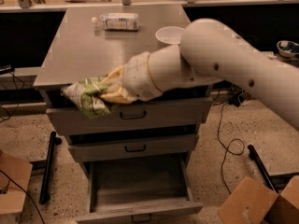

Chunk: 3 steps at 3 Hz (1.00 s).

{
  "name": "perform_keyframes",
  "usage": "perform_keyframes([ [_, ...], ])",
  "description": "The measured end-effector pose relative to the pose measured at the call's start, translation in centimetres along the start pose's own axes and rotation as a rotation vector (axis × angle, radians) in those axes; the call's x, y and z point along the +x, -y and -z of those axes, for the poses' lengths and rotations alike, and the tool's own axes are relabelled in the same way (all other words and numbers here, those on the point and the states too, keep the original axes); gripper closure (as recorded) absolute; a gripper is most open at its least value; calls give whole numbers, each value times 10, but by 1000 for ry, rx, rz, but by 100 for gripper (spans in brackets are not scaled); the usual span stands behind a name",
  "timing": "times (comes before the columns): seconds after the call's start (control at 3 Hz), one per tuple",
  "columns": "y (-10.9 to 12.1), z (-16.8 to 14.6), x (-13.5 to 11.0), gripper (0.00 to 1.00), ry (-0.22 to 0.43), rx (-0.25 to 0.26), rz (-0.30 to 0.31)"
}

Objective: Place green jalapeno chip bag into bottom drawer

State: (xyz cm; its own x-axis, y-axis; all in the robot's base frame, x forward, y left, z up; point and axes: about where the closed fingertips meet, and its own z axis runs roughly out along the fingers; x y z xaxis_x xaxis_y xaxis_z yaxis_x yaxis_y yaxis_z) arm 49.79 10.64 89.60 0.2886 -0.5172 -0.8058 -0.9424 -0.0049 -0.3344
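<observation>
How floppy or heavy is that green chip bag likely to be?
Probably light and floppy: the chip bag sags crumpled from the claw in front of the top drawer. Its crinkled film may slip; the contents likely crush easily.

The arm (224, 64) is a thick, smooth cream-white tube with small dark dots; the gripper (108, 88), at the bag (86, 99), is yellowish.

Dim light, end effector (108, 87) at cabinet (93, 50) front
</observation>
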Motion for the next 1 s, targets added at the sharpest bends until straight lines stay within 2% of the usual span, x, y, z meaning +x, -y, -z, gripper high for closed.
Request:
perform_keyframes([
  [0.33, -67, 16, 62, 100, -60, -31, -92],
  [0.67, -115, 18, 134, 100, -71, -56, -226],
  [1.0, -129, 4, 200, 100, -59, -84, -350],
])
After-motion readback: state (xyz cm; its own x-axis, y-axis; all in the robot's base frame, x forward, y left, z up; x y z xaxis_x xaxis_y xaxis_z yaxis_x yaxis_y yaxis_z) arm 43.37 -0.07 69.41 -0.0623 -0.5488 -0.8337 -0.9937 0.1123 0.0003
